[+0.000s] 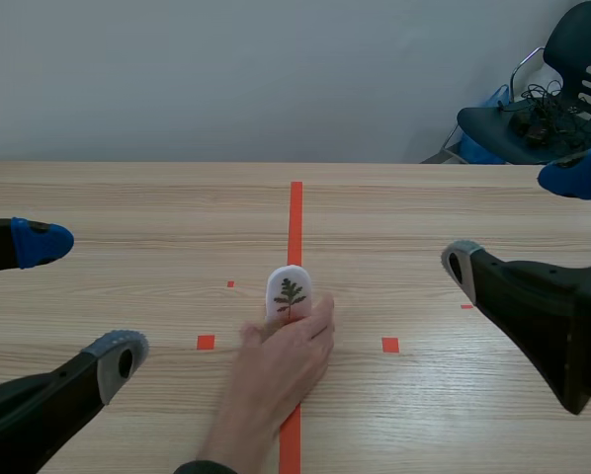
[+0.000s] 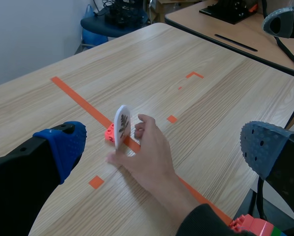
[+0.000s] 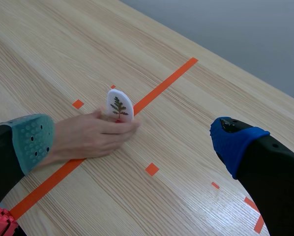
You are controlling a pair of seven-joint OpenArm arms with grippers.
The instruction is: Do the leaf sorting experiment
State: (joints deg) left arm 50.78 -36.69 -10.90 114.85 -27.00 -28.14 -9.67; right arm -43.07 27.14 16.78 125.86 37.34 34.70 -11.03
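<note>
Person's hand (image 1: 276,370): palm down on bench (image 1: 127,197), propping leaf card (image 1: 289,293) upright. Left tool (image 1: 78,298), right tool (image 1: 518,219): released, flanking hand.

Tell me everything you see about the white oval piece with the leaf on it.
The white oval piece is thin and flat, with a small dark green leaf on its face. It stands upright on the orange tape line, seemingly in a small red base. A person's hand holds its lower part.
</note>
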